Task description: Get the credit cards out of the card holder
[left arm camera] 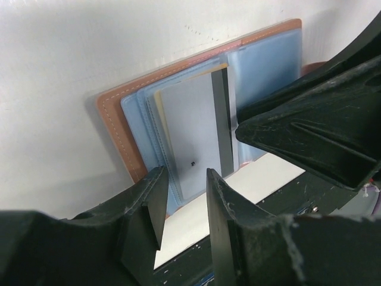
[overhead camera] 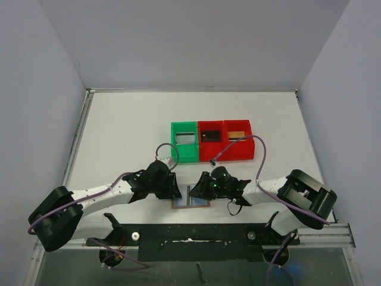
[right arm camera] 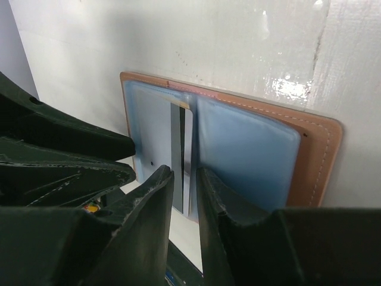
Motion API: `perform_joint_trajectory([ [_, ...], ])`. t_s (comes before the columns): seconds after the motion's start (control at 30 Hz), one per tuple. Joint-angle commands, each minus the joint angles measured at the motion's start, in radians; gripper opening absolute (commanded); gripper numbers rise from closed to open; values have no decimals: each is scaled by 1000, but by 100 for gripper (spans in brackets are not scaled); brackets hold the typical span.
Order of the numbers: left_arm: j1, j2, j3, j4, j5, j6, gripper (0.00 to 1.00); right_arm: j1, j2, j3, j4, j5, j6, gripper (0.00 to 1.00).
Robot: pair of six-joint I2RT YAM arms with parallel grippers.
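The brown card holder (overhead camera: 178, 205) lies open near the table's front edge, blue-grey pockets up; it also shows in the left wrist view (left arm camera: 113, 119) and the right wrist view (right arm camera: 315, 149). A pale grey card with a dark stripe (left arm camera: 190, 131) (right arm camera: 178, 137) sits in its left pocket, striped edge toward the middle fold. My left gripper (overhead camera: 174, 192) (left arm camera: 186, 179) is open, just above the card's near end. My right gripper (overhead camera: 199, 189) (right arm camera: 186, 176) hovers over the same card, jaws slightly apart and holding nothing. A silver-grey card (overhead camera: 185, 138), a black card (overhead camera: 209, 135) and a gold-tan card (overhead camera: 237, 134) lie in the bins.
A green bin (overhead camera: 184, 156) and two red bins (overhead camera: 211, 155) (overhead camera: 239, 155) stand in a row behind the card holder. The two grippers face each other closely over it. The dark front rail (overhead camera: 190, 232) runs just below.
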Motion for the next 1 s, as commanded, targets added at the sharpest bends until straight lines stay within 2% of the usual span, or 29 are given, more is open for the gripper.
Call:
perform_joint_trajectory([
  [0.0,-12,29,39,56,13,7,30,6,16,33,1,-1,-22,25],
  [0.13,-16,67,42,31,7,19,21,6,35,38,1,-13,-22,25],
  [0.27,-19,74,45,-24,-29,34,19,6,53,44,7,-25,-21,23],
  [0.6,-20,56,36,-46,-39,31,17,6,34,45,-14,-17,-28,0],
  [0.97,-21,55,48,-74,-62,35,16,-10,-1,19,-27,-25,-38,0],
])
